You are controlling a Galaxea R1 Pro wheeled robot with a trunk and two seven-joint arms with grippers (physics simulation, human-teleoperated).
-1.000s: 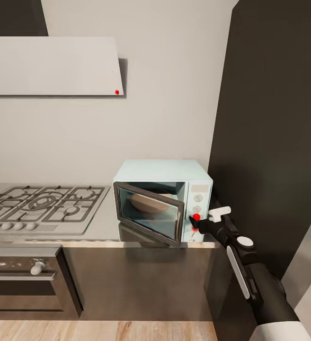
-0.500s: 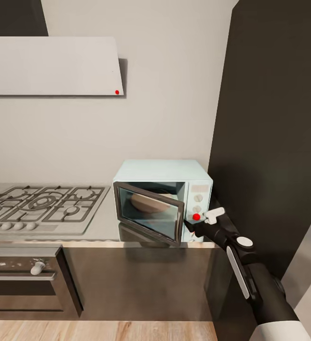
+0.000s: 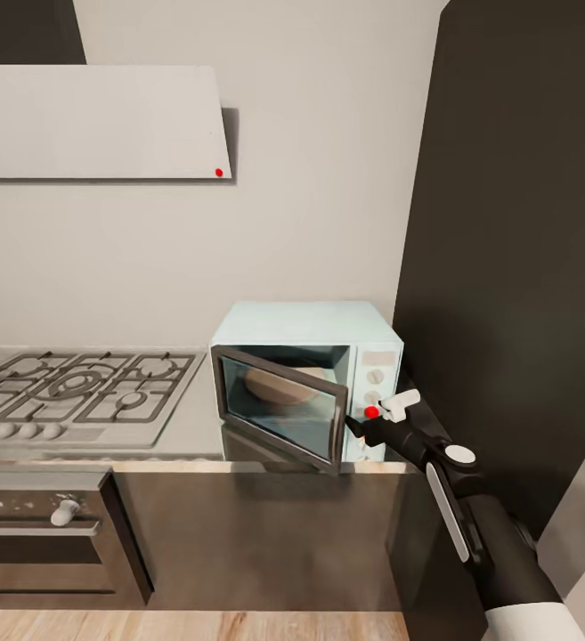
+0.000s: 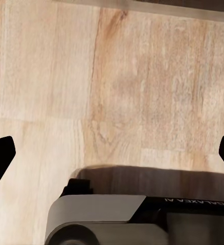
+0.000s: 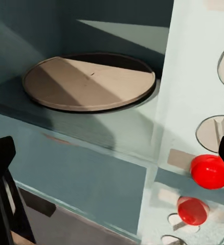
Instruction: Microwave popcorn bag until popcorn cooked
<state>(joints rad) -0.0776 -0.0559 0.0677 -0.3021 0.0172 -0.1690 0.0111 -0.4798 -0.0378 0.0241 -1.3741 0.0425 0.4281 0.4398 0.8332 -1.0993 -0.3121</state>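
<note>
— What do we have on the left?

— A grey gas hob (image 3: 78,392) with black grates, its row of knobs (image 3: 16,431) along the front edge. Below it we see a dark oven (image 3: 43,539) with one round knob (image 3: 63,513).

— And above?

— A pale, flat range hood (image 3: 101,122) on the wall, a small red dot (image 3: 219,173) near its lower corner, and a dark panel (image 3: 29,31) rising behind it.

— To the right?

— A tall dark cabinet (image 3: 515,240) running up the frame, beside the light grey wall (image 3: 310,178).

— Underfoot?

— Light wood plank flooring (image 4: 112,92), which we see again as a strip below the oven.
</note>
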